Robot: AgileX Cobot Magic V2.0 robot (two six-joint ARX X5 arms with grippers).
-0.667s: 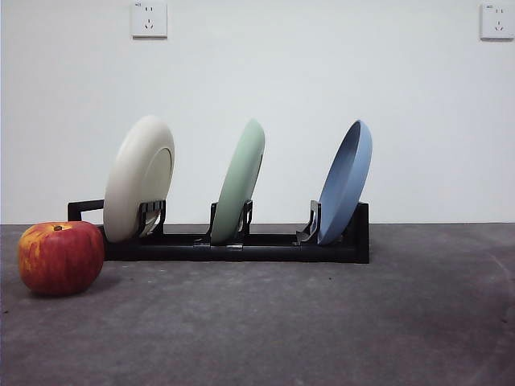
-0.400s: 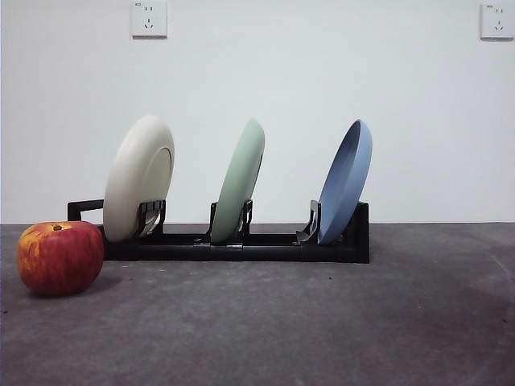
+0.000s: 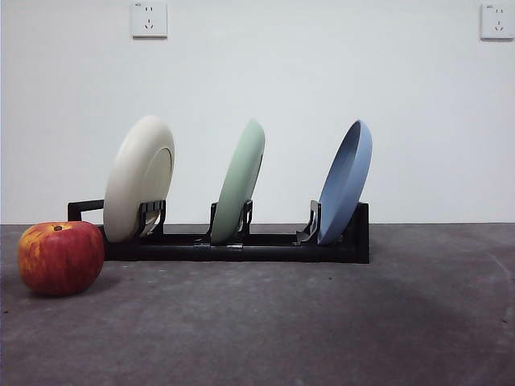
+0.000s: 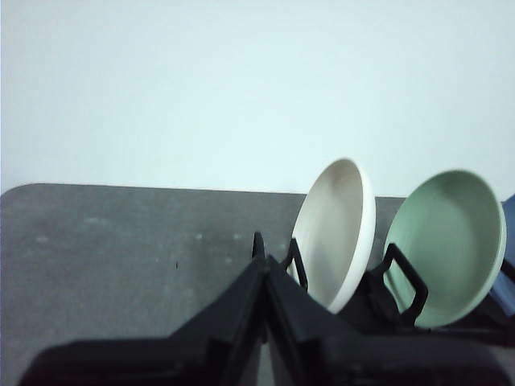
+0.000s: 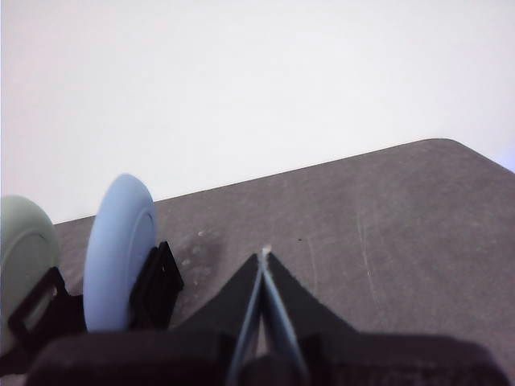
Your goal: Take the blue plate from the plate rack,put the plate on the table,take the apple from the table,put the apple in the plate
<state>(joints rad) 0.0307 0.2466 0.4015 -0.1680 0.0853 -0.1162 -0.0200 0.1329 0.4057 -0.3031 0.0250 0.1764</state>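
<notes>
Plate pickup not yet begun: blue plate [image 3: 346, 183] sits in plate rack [image 3: 241, 245], both grippers closed empty; next, right gripper [image 5: 264, 256] must open and approach its rim.

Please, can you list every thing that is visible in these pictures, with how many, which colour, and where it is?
plate rack: 1, black, on the table, before the wall.
cream-white plate: 1, off-white, leaning in the rack's end slot nearest the apple.
pale green plate: 1, light green, leaning in the middle slot.
blue plate: 1, dusty blue, leaning in the other end slot.
apple: 1, red with yellow-orange, on the table beside the rack's cream-plate end.
table: 1, dark grey.
wall sockets: 2, white, high on the wall.
left gripper: 1, black, jaws shut, apart from the cream-white plate.
right gripper: 1, black, jaws shut, apart from the blue plate.
</notes>
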